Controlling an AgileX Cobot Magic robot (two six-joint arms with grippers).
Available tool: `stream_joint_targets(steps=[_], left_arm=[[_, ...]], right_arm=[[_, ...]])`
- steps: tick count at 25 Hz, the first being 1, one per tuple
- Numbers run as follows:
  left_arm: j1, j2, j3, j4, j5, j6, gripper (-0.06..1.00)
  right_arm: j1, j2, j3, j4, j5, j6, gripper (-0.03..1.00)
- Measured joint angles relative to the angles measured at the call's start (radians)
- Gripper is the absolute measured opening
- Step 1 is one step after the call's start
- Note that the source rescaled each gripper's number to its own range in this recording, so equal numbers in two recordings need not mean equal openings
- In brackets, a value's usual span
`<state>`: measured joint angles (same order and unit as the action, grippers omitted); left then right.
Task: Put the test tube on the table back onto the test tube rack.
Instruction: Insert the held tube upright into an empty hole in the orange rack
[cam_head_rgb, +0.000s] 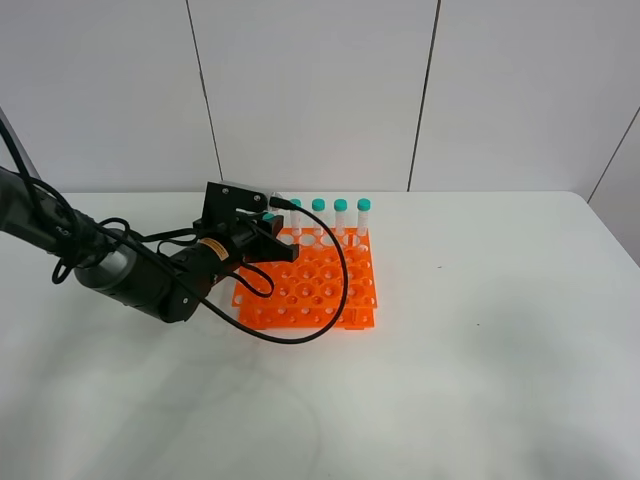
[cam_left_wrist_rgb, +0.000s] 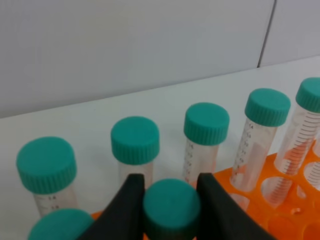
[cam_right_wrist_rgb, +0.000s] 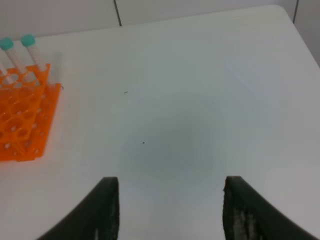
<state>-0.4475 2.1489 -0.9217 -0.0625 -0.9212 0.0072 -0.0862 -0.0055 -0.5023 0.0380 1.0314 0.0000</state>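
One tube pinched by its green cap in the left hand, already standing in a hole of the orange rack. Right hand half-wide, empty, above bare worktop.

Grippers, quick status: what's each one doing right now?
Left end effector: closed on the test tube, gripping its teal cap, over the test tube rack.
Right end effector: open, holding nothing, above the table.
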Motion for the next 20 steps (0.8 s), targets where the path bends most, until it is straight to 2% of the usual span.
stream_joint_targets(steps=[20], left_arm=[[0.0, 0.003, 0.0, 0.0, -0.013, 0.0, 0.0]], right_arm=[[0.0, 0.0, 0.0, 0.0, 0.0, 0.0, 0.54]])
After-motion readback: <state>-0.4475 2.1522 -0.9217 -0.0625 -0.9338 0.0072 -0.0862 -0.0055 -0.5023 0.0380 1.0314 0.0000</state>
